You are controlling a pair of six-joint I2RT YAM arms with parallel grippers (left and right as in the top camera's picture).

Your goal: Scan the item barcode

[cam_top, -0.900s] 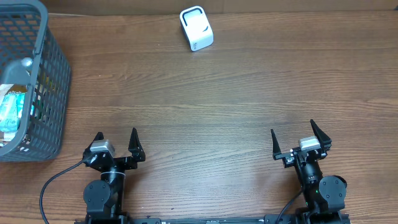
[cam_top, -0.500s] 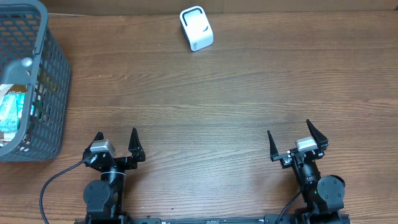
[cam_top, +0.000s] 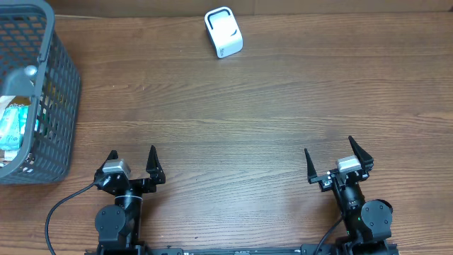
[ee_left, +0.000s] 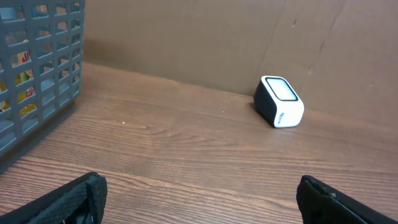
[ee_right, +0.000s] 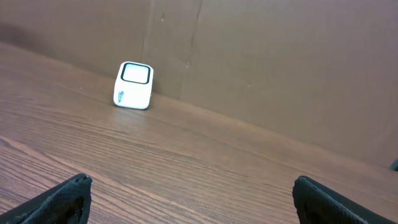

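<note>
A white barcode scanner [cam_top: 224, 32] with a dark window stands at the far middle of the wooden table, and shows too as the scanner [ee_left: 279, 101] and the scanner [ee_right: 133, 86] in the wrist views. Packaged items [cam_top: 11, 129], one teal and white, lie inside the grey basket [cam_top: 65, 79] at the far left. My left gripper [cam_top: 132, 151] is open near the front edge, with nothing between its fingers [ee_left: 81, 193]. My right gripper [cam_top: 328, 146] is open at the front right, also holding nothing. Both are far from the scanner, but the left one is close to the basket.
The basket's mesh wall [ee_left: 43, 68] rises at the left of the left wrist view. A brown cardboard wall [ee_right: 261, 56] runs along the table's far edge behind the scanner. Bare wood lies between the grippers and the scanner.
The right gripper shifted slightly left and turned a little early on, then held still. The left arm, scanner and basket have not moved.
</note>
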